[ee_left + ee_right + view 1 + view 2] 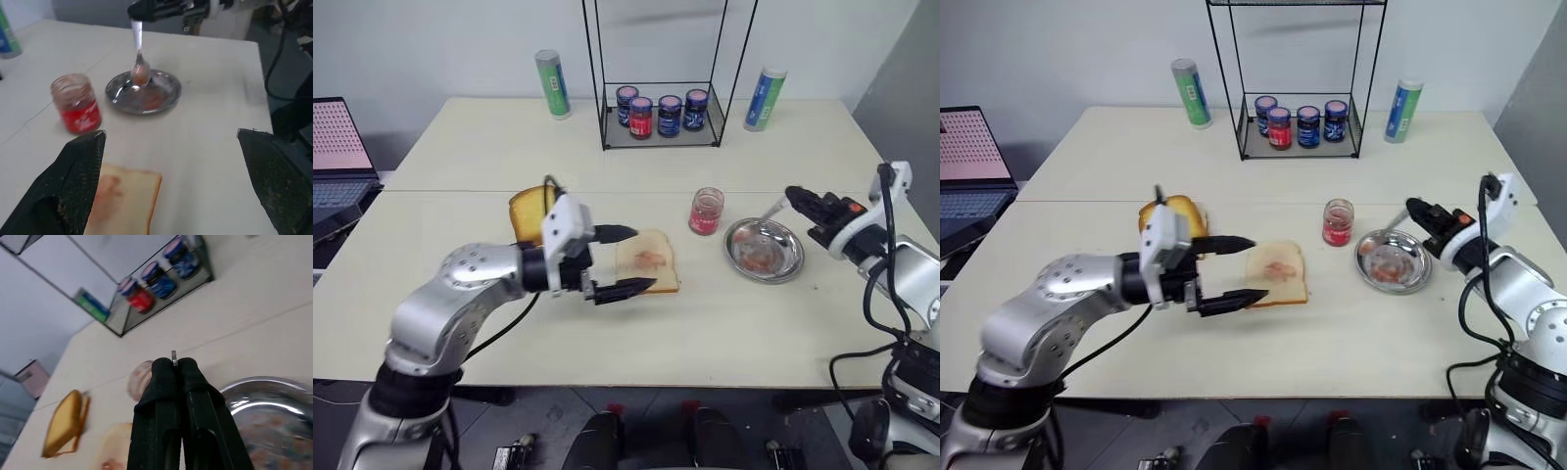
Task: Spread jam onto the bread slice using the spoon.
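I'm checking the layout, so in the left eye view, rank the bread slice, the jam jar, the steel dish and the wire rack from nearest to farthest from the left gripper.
From the left gripper:
1. Bread slice, right at its fingertips.
2. Jam jar, just beyond the bread.
3. Steel dish, further right.
4. Wire rack, at the table's back.

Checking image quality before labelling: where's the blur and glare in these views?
Right wrist view: the steel dish smears at its rim with a bright glare streak, and the right gripper, shut on the spoon, hides most of it. Left wrist view: that spoon looks soft; the jam jar and bread slice are mildly blurred. Left eye view: even lighting, faint shadows on the table.
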### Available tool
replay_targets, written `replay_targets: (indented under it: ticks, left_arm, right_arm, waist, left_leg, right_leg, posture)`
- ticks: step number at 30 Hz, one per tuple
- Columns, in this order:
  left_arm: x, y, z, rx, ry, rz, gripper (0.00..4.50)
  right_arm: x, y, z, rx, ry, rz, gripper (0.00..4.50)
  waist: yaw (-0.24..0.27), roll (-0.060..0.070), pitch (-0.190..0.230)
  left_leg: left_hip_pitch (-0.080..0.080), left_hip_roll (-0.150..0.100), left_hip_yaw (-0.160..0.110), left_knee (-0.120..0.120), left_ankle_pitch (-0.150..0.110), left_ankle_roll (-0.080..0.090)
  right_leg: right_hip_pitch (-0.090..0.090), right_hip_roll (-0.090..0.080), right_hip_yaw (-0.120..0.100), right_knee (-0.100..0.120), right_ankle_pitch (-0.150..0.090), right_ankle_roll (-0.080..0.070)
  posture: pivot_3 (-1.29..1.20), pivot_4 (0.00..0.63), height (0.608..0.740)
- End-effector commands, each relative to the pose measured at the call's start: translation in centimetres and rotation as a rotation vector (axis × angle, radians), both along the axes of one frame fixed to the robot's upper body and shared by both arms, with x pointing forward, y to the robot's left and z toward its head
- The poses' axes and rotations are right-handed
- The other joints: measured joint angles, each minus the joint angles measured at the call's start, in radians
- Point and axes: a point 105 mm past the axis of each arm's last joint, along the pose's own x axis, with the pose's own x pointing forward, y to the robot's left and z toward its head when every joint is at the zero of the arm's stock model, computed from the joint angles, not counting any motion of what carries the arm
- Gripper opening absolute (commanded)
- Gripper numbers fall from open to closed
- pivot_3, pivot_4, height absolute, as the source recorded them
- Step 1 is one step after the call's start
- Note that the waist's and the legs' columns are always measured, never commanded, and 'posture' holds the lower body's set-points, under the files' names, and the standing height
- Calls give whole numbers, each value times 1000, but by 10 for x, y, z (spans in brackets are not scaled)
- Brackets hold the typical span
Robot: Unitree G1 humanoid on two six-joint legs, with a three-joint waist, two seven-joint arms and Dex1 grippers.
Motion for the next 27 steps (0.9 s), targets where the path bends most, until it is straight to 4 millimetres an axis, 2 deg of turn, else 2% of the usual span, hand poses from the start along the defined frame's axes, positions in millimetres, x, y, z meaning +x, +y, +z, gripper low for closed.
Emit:
replay_targets:
  ticks: [1,5,8,14,19,22,23,27]
  left_arm:
    - [15,-20,-4,-2,-37,-22,4500]
    - [23,-37,-11,-34,-25,-35,4500]
    - [24,-42,-20,-31,-10,-47,4500]
    - [23,-42,-24,-36,1,-41,4500]
    - [23,-40,-25,-32,2,-36,4500]
    - [25,-41,-24,-32,-6,-24,4500]
    - [25,-41,-23,-33,-7,-25,4500]
    - [25,-40,-23,-34,-6,-23,4500]
  right_arm:
    - [3,-19,4,8,-54,-75,35]
    - [16,-26,-11,46,-42,-101,35]
    - [25,-31,-23,74,-33,-120,35]
    - [33,-40,-46,119,4,-130,35]
    - [36,-45,-56,138,17,-133,35]
    - [38,-50,-63,144,32,-154,576]
    - [39,-51,-64,143,34,-156,915]
    - [40,-53,-64,146,35,-163,1732]
  waist:
    - [-2,0,0]
    - [-5,0,0]
    - [-5,0,0]
    - [-4,0,0]
    - [-4,0,0]
    - [-3,0,0]
    - [-3,0,0]
    - [-4,0,0]
  left_leg:
    - [0,0,0,0,0,0]
    - [0,0,0,0,0,0]
    - [0,0,0,0,0,0]
    - [0,0,0,1,0,-1]
    - [0,0,-1,1,0,0]
    - [0,0,-1,1,0,0]
    - [0,0,-1,1,0,-1]
    - [0,0,0,1,0,-1]
  right_leg:
    - [0,0,0,0,0,0]
    - [0,0,0,0,0,0]
    - [0,0,0,0,0,0]
    - [0,0,0,0,0,0]
    - [0,0,0,0,0,0]
    - [0,0,0,0,0,0]
    - [0,0,0,0,0,0]
    - [0,0,0,0,0,0]
  posture:
    - [0,150,740]
    - [0,150,740]
    - [0,150,740]
    - [0,150,740]
    - [0,150,740]
    - [0,150,740]
    - [0,150,740]
    - [0,150,740]
